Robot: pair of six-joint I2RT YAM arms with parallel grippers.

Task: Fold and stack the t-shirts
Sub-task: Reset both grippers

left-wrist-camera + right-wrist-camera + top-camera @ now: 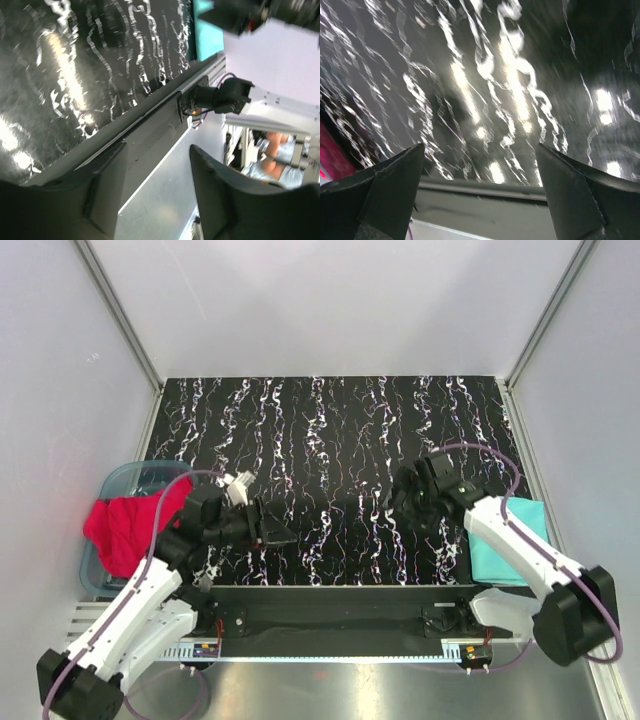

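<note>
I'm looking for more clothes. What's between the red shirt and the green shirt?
In the top view, only the black mat, with the left gripper and right gripper over it, both empty.

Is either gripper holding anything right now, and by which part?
Nothing is held. The left gripper and right gripper are both open and empty; the red shirt and the green shirt lie apart from them.

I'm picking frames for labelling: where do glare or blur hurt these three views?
Top external view: even light, sharp; red t-shirt and teal t-shirt read clearly. Left wrist view: glare streaks on the black marbled tabletop, jaws in the foreground soft. Right wrist view: worst, the tabletop's white veins smeared by blur, with blown-out glare spots.
</note>
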